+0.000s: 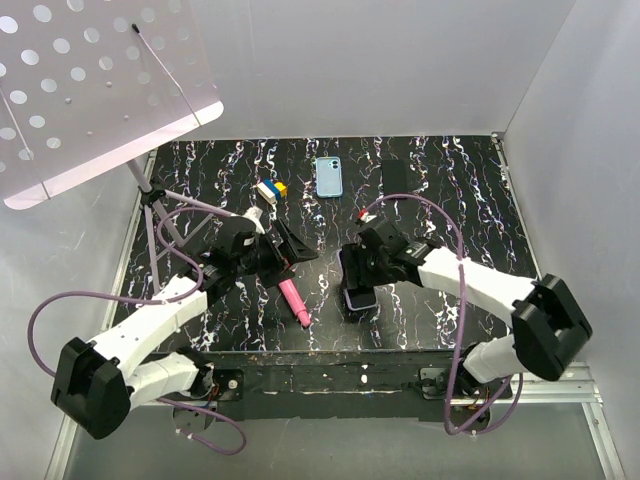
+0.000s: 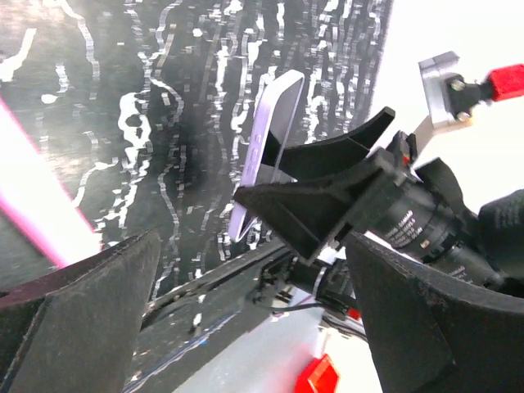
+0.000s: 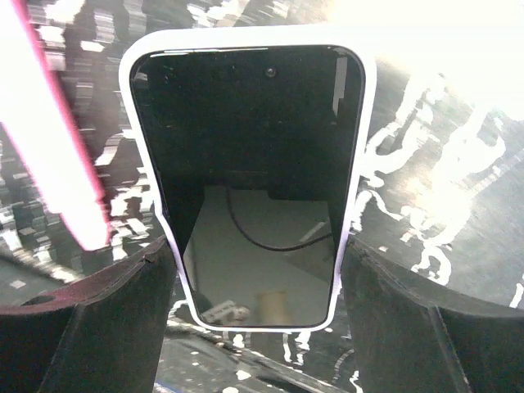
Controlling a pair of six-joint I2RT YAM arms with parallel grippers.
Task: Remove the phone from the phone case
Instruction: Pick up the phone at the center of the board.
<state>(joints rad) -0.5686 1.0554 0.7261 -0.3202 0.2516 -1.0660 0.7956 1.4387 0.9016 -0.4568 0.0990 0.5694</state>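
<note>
The right jaws are closed on the phone (image 3: pixel 254 164) in its pale phone case (image 3: pixel 361 123) at the worktop's (image 1: pixel 450 190) near centre. Its long axis runs across the fingers, top end pointing away from them. The left jaws gape wide, empty.

White arm links (image 1: pixel 150 325) with black joints (image 1: pixel 85 385); purple cables (image 1: pixel 75 297) (looping loosely) trail each arm

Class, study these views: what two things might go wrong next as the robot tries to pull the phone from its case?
The right gripper holds the phone by one end only, so it may twist or slip when pulled. The open left gripper sits close to the right one; closing in, it might hit that instead of the phone.
</note>
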